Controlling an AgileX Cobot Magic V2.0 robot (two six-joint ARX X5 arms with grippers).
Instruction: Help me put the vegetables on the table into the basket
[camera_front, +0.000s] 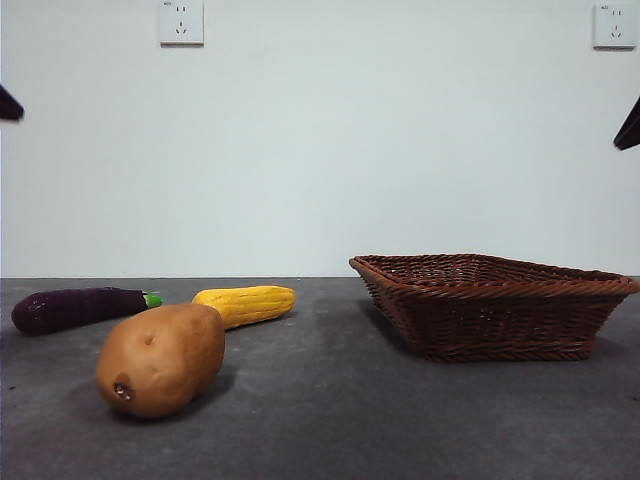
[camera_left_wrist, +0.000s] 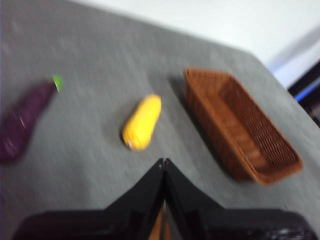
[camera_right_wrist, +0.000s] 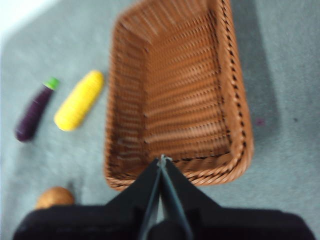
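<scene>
Here the basket (camera_front: 495, 305) serves as the landmark on the table (camera_front: 330, 420), and nothing lies inside it: the right wrist view looks straight down onto its bare woven floor. All three vegetables lie on the table off to one side of the basket, apart from its wall. The corn (camera_front: 246, 304) is the nearest of them to the basket, lying flat with open table between its tip and the braided rim. The eggplant (camera_front: 78, 308) lies farther from the basket than the corn, its green stem tip pointing toward the corn's end, the two close but not touching. The potato (camera_front: 161, 359) sits closest to the front camera, and overlaps the corn's near end in that view; whether they touch cannot be told. Nothing stands between any vegetable and the basket.

On the wall behind, two white sockets (camera_front: 181, 22) sit high up.

The left gripper (camera_left_wrist: 164, 162) hangs above the table with its jaws pressed together on nothing, corn and basket ahead of it. The right gripper (camera_right_wrist: 162, 160) hangs over the basket's near rim, jaws likewise pressed together and holding nothing.
</scene>
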